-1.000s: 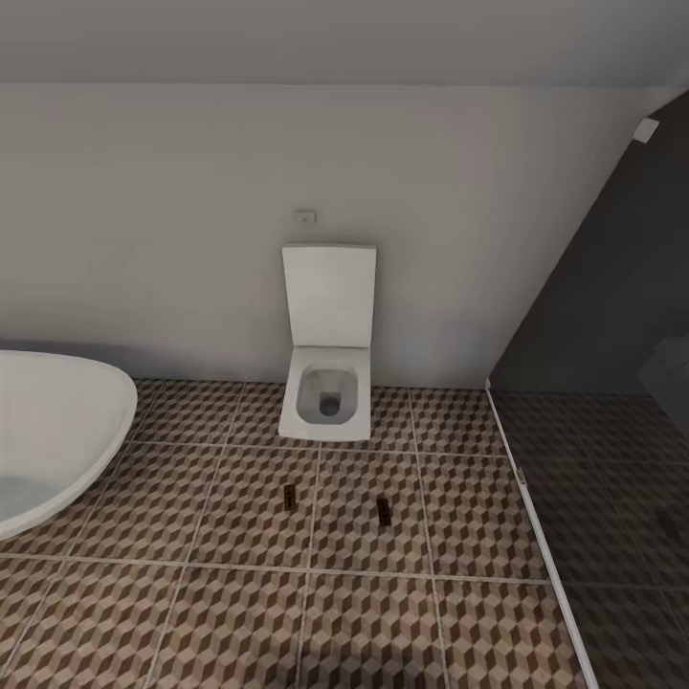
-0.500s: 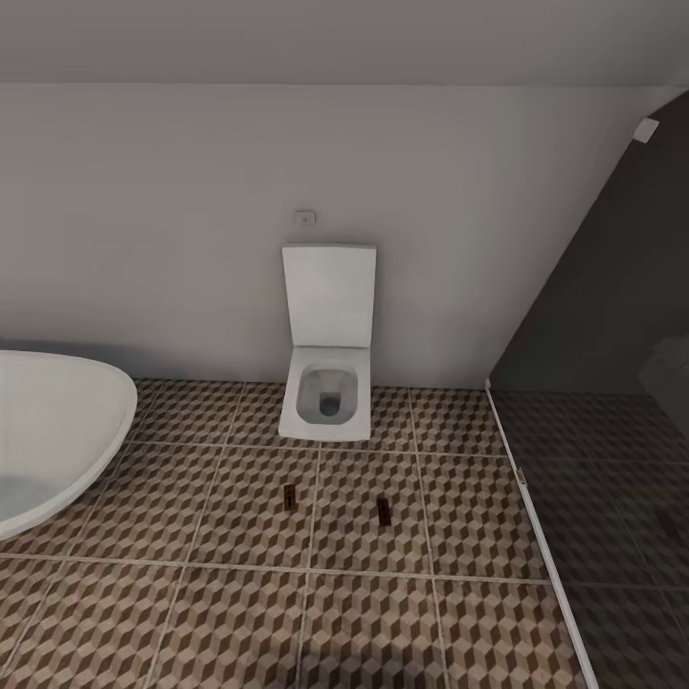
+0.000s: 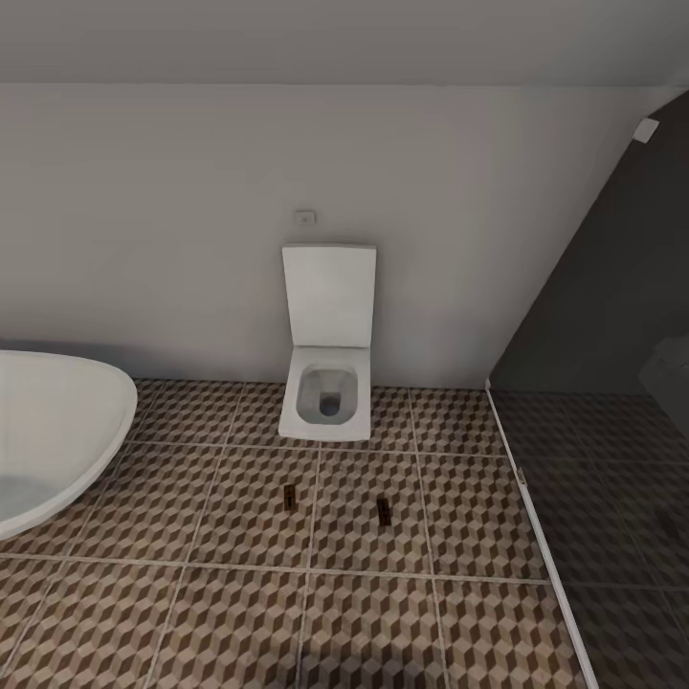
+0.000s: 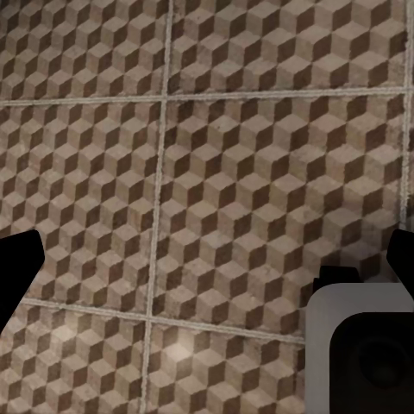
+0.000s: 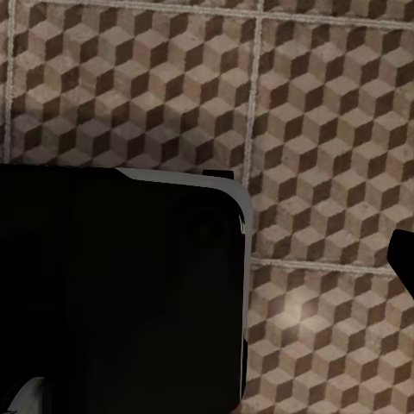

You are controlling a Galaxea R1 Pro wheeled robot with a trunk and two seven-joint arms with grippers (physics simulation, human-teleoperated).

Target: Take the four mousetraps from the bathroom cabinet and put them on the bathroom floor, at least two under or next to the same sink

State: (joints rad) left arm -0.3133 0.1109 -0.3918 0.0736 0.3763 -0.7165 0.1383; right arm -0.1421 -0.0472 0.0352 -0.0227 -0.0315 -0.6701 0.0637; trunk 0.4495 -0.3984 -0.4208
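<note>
Two mousetraps lie flat on the bathroom floor (image 3: 239, 612) in front of the toilet, small brown boards about a tile's width apart: one (image 3: 289, 494) on the left, the other (image 3: 384, 511) on the right. The cabinet and the sink are out of view. In the left wrist view my left gripper (image 4: 207, 263) is open, its black fingertips (image 4: 17, 267) at opposite picture edges over bare cube-pattern tiles (image 4: 224, 172). My right gripper (image 5: 207, 259) also hangs over the tiles (image 5: 328, 103), with one fingertip (image 5: 404, 254) at the picture edge and nothing held.
A white wall-hung toilet (image 3: 327, 383) with its lid up stands at the far wall. A white oval tub (image 3: 48, 431) curves in at the left. A dark glass shower area (image 3: 612, 459) with a floor rail lies on the right. Part of my own body (image 5: 121, 293) blocks the right wrist view.
</note>
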